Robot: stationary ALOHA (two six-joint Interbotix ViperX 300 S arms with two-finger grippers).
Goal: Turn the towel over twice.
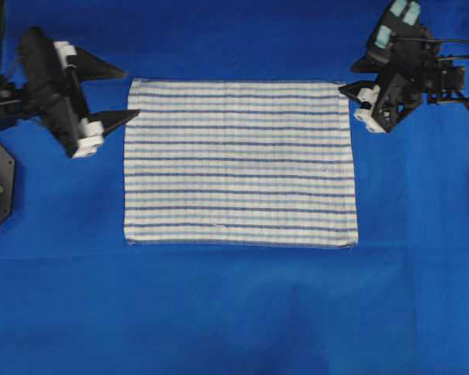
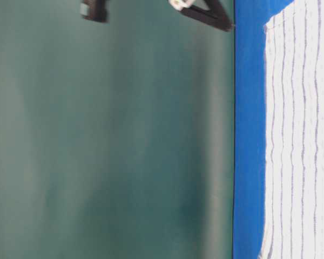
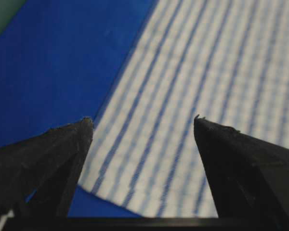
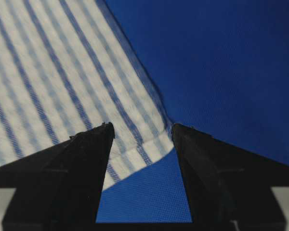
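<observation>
Towel (image 1: 238,162) corners sit at both grippers: the left gripper (image 1: 127,94), fingers spread wide and empty, points at the corner at ten o'clock; the right gripper (image 1: 350,105), fingers likewise apart and empty, meets the corner at two o'clock. Outward, the striped towel lies flat on the blue cloth (image 1: 234,312), centred.

Bright even light, blurred wrist views

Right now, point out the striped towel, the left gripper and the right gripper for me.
towel (image 1: 238,164), overhead view, middle of the flat striped cloth.
left gripper (image 1: 127,94), overhead view, gap between its open fingertips.
right gripper (image 4: 140,127), right wrist view, gap between its fingertips, over the towel's corner.
</observation>
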